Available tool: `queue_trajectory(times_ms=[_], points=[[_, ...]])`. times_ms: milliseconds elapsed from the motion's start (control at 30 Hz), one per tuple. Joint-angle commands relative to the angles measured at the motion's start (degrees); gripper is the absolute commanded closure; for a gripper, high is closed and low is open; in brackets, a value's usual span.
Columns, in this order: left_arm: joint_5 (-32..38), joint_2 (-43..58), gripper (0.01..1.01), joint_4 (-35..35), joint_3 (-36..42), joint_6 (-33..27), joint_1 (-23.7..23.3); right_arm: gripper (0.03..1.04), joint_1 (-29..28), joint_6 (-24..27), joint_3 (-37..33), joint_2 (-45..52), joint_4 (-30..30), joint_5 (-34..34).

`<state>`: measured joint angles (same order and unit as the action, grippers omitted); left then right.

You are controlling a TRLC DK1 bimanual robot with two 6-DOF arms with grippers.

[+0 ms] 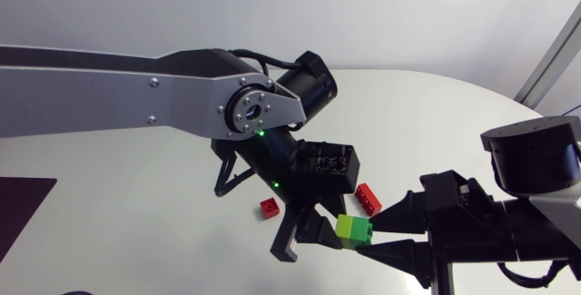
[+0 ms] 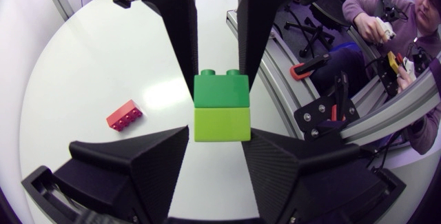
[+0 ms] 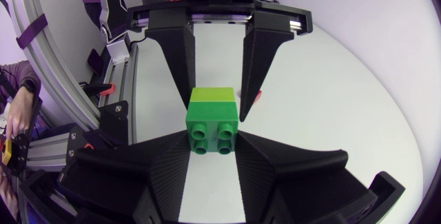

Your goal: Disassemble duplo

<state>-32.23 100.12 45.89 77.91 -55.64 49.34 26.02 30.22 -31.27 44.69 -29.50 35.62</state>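
Left arm (image 1: 109, 95) comes in over the white table (image 1: 136, 195). A small red brick (image 1: 270, 207) sits on the table just beside its gripper. The left gripper (image 1: 309, 238) is clamped on the lime brick (image 2: 220, 125), one finger on each side, only opened to brick width. The lime one is stuck to the dark green brick (image 2: 220, 90), and the pair is up off the table between both grippers. A longer red brick (image 1: 368, 199) lies just behind. The right gripper (image 1: 370, 238) is pinching the dark green half the same way.

Red brick (image 3: 256, 98) mostly behind a left hand (image 3: 215, 100) finger; dark patch (image 1: 23, 215) cut off by the head view's left edge.
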Motion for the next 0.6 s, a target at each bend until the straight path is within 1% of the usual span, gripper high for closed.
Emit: queue_trajectory(times_ms=[0, 133, 233, 467, 567], points=[[-0.12, 1.57, 0.672, -0.62, 1.72, -0.53, 0.4, 0.86, 1.23, -1.48, -0.46, -0.65, -0.65, 1.03], [-0.12, 1.13, 0.685, -0.54, 1.28, -0.79, 0.67, 0.86, 1.31, -1.21, -0.46, -0.57, -0.65, 0.95], [-0.12, 0.08, 0.685, -0.54, -0.04, -1.49, 0.76, 0.86, 1.05, 0.02, -0.64, 0.23, -1.09, 1.03], [-0.12, -3.17, 0.685, -0.54, -3.55, -2.9, -0.12, 0.86, -0.09, 0.98, -0.99, 0.23, -2.14, 2.79], [-0.12, -4.67, 0.685, -0.54, -5.14, -3.34, -0.47, 0.86, -0.8, 1.69, -1.78, -0.04, -3.64, 4.11]])
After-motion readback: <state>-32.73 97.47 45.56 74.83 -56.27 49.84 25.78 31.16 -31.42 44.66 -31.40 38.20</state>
